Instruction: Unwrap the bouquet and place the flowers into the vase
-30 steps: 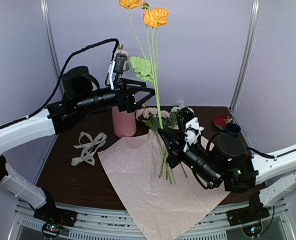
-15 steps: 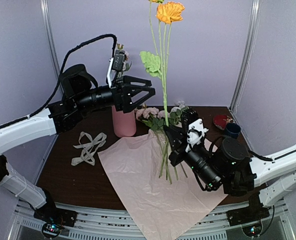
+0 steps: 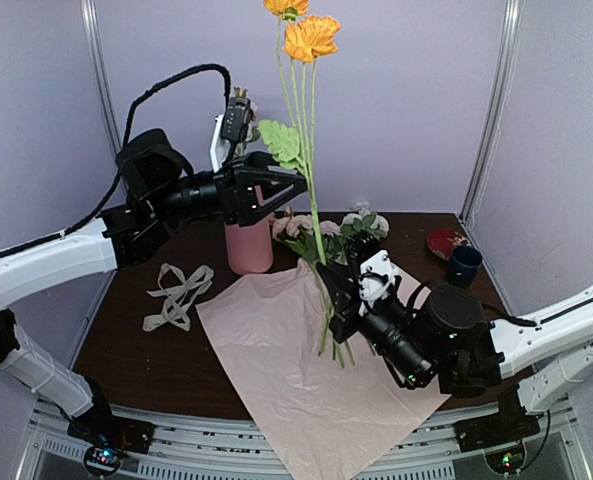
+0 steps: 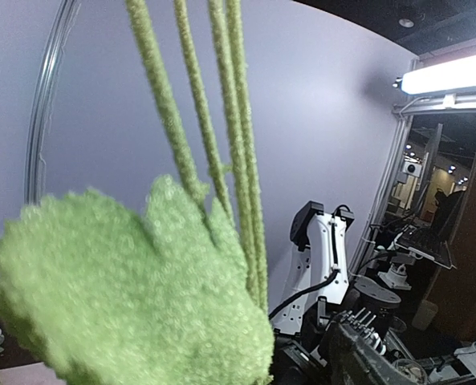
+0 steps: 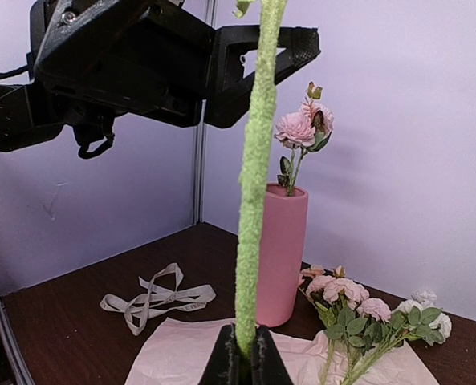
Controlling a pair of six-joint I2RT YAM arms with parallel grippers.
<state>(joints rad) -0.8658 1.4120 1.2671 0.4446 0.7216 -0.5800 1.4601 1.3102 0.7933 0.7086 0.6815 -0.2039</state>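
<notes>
**Top external.** The right gripper (image 3: 333, 300) is clenched on the lower stems of the orange flowers (image 3: 311, 38). It holds them upright, to the right of the vase (image 3: 248, 245) and nearer the arm bases. Judged: the low, upright hold leaves the upper stems free for a second grasp. The left gripper (image 3: 298, 190) hangs above and just right of the vase mouth, jaws spread, with its tips at the stems beside the leaf. Contact cannot be told. The pink paper (image 3: 296, 370) lies flat in front of the vase and the ribbon (image 3: 179, 295) lies to its front-left. The pink flowers (image 3: 316, 228) lie just right of the vase. The blooms reach the top of the frame and the left arm overhangs the vase mouth, so the way down looks crowded.

**Left wrist.** The stems (image 4: 238, 120) and leaf (image 4: 141, 281) fill the view at close range. The gripper's own fingers are not visible, so no grip is confirmed.

**Right wrist.** The fingertips pinch one stem at the bottom edge. The vase stands beyond it and already holds a pink rose (image 5: 295, 128). Above the vase, the left gripper's fingers stand apart, and the stem crosses in front of them.
</notes>
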